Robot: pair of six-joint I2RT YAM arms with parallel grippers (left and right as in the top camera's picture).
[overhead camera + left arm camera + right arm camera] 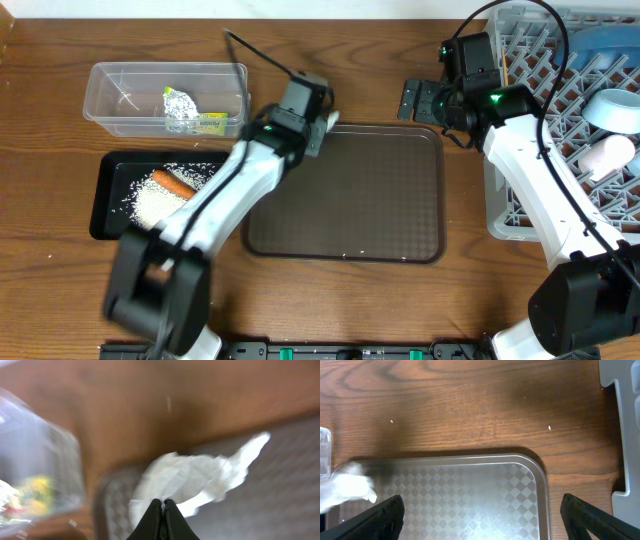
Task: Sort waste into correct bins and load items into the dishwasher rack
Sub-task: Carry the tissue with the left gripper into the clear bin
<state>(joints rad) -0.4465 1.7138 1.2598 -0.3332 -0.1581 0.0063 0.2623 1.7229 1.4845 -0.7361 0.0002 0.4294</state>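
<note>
Soft, even light falls from above, and shadows on the table (60, 290) are faint. In the overhead view the left arm (200, 225) smears with motion blur near the table's front edge. The left wrist view is blurred throughout: the crumpled white paper (195, 477) blows out and the clear tub (35, 475) streaks. The right wrist view is sharp, with a pale sheen on the serving tray (470, 490).

Crumpled white paper (195, 477) is pinched in the left end effector (163, 502) at the brown tray's (290, 490) corner.
</note>
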